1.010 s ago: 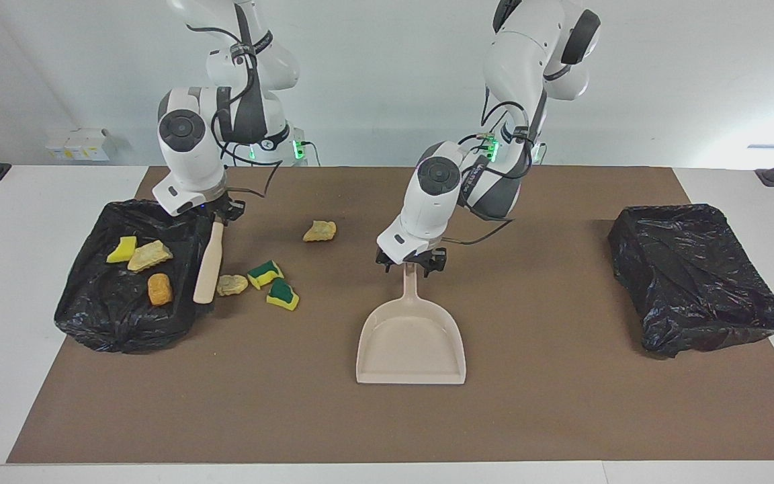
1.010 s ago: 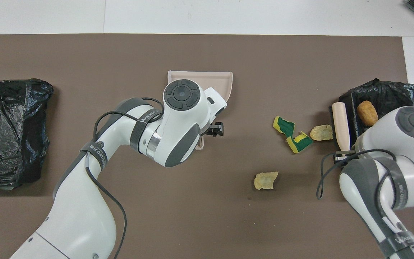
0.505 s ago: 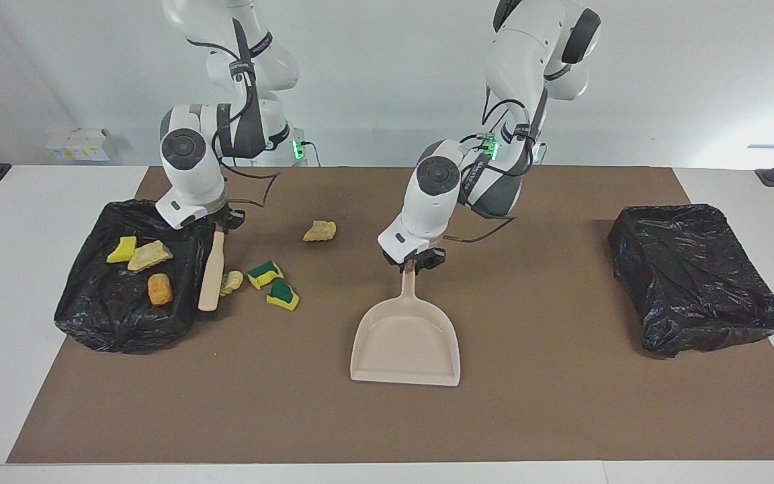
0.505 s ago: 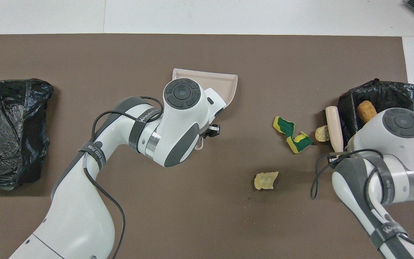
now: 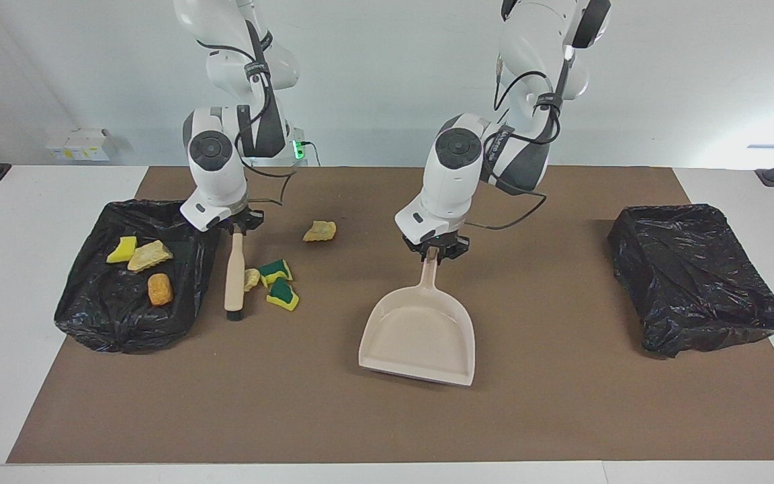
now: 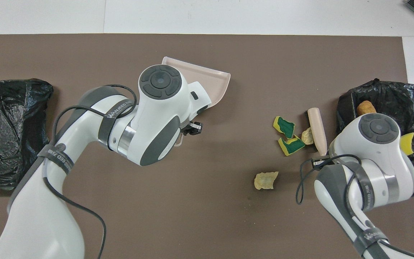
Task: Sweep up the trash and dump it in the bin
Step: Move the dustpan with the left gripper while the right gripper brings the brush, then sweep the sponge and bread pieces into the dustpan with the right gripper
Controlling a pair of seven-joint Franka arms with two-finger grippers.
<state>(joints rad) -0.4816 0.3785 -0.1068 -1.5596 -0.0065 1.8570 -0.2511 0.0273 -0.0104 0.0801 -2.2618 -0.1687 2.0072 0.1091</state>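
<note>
My right gripper (image 5: 237, 227) (image 6: 320, 159) is shut on the handle of a wooden brush (image 5: 234, 275) (image 6: 316, 127), held beside the black-lined bin (image 5: 111, 316) (image 6: 390, 93). The brush touches a tan chunk (image 5: 251, 277) (image 6: 307, 136), which lies against two green-and-yellow sponge pieces (image 5: 274, 270) (image 6: 284, 124). Another tan chunk (image 5: 320, 230) (image 6: 265, 180) lies alone, nearer to the robots. Inside the bin are a yellow piece (image 5: 121, 249), a tan chunk (image 5: 149, 255) and an orange-brown lump (image 5: 160, 289). At the mat's middle, my left gripper (image 5: 433, 251) (image 6: 189, 128) is shut on the beige dustpan's (image 5: 420, 336) (image 6: 207, 81) handle.
A second black bag-covered bin (image 5: 696, 275) (image 6: 9, 126) sits at the left arm's end of the table. The brown mat (image 5: 562, 403) covers most of the white table. Open mat lies between the dustpan and the sponge pieces.
The left gripper closed on the dustpan handle and turned the pan a little. The right gripper moved the brush away from the bin, pushing the tan chunk against the sponge pieces.
</note>
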